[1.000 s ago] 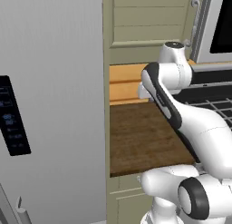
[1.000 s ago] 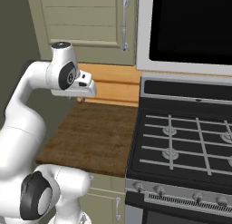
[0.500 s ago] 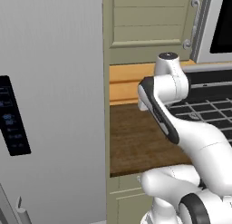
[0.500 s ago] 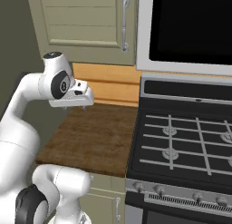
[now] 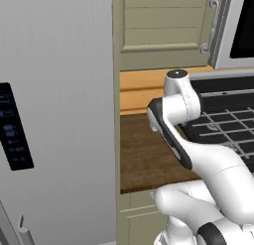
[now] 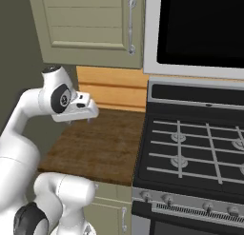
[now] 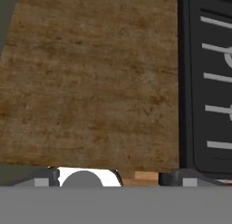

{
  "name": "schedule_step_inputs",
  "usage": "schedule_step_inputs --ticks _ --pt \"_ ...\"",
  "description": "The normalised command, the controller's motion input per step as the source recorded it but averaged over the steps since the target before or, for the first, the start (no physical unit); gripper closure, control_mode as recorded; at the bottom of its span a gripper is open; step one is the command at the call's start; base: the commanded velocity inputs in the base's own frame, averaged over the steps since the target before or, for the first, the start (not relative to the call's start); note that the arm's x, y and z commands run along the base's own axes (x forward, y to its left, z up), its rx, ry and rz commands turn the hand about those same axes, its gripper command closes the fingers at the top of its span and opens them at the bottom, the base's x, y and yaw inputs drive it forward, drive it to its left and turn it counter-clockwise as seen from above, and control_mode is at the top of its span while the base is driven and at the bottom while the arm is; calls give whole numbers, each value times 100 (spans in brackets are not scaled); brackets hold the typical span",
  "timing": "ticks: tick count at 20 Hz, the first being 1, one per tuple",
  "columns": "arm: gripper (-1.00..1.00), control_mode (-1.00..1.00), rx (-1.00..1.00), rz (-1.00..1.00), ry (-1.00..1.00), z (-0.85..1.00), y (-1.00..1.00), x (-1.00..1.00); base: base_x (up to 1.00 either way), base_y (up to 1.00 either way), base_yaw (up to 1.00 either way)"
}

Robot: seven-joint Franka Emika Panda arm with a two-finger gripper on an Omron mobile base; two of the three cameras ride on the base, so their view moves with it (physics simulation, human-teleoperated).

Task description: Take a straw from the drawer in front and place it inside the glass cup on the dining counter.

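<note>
Here we see the finger tips set wide apart at the bottom of the hand view, with nothing between them, so we read the jaws as open and empty. The gripper hangs above the worktop, pointed down at bare wood just beside the stove. We cannot find the straw, the glass cup or the dining counter in these views. The drawer appears to be the panel below the worktop edge, shut, and we judge the straw to be inside. The main risk is a descent onto the worktop, which yields no grasp. Reaching the handle calls for a low forward reach; the elbow could strike the fridge or the stove edge.
</note>
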Motion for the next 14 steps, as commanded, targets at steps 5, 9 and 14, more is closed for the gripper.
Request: schedule_step_inputs --ticks 5,9,14 --pt "-100 100 0 0 0 0 0 0 -72 0 0" --pt "-100 100 0 0 0 0 0 0 -46 -37 0" --pt "-100 100 0 0 0 0 0 0 -6 -84 0"
